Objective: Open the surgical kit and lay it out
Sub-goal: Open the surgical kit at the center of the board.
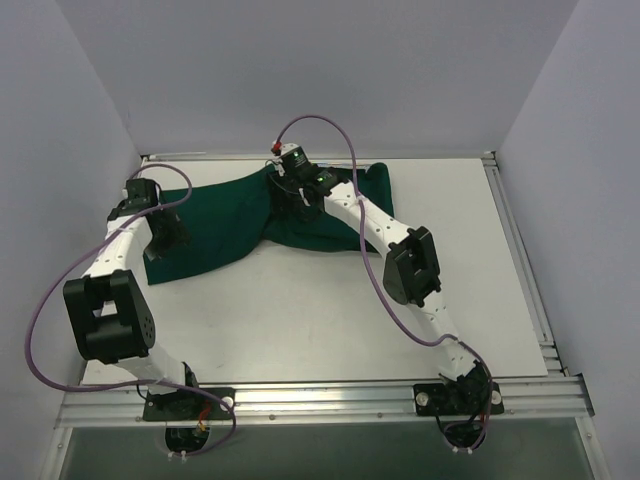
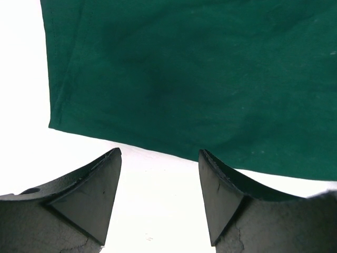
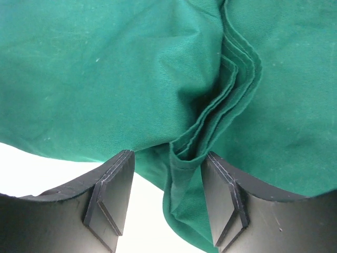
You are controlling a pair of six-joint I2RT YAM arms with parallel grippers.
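Seen from above: a white surface (image 1: pixel 300 320), bordered by aluminium rails (image 1: pixel 330 400) along the near edge and down the right side. Closed in by pale grey-lilac walls (image 1: pixel 60 120) on the left, the far side and the right.

Spread over the far part of that surface, from the left side to past the middle: a dark green cloth (image 1: pixel 225 225). Rumpled, with an uneven near edge and a far edge close to the back wall. Plain weave, stitched hems, a few pale specks of lint in the wrist views.

At the left claw (image 1: pixel 168 235): reaching over the cloth's left part in the top view. From its own wrist camera, left claw (image 2: pixel 159 152) spread wide with nothing between the dark fingers (image 2: pixel 95 195). Hanging over bare white surface (image 2: pixel 21 79), just off the cloth's (image 2: pixel 200 79) hemmed edge and its near-left corner. Cannot tell whether touching the surface or clear of it.

At the right claw (image 1: pixel 295 200): out over the cloth's middle, near the far edge. From its wrist camera, right claw (image 3: pixel 168 154) parted and astride a raised fold of cloth (image 3: pixel 79 79). Several hemmed layers stacked in that fold, running down between the fingers (image 3: pixel 110 200) and lying against the right-hand one. Not pinched together on it.
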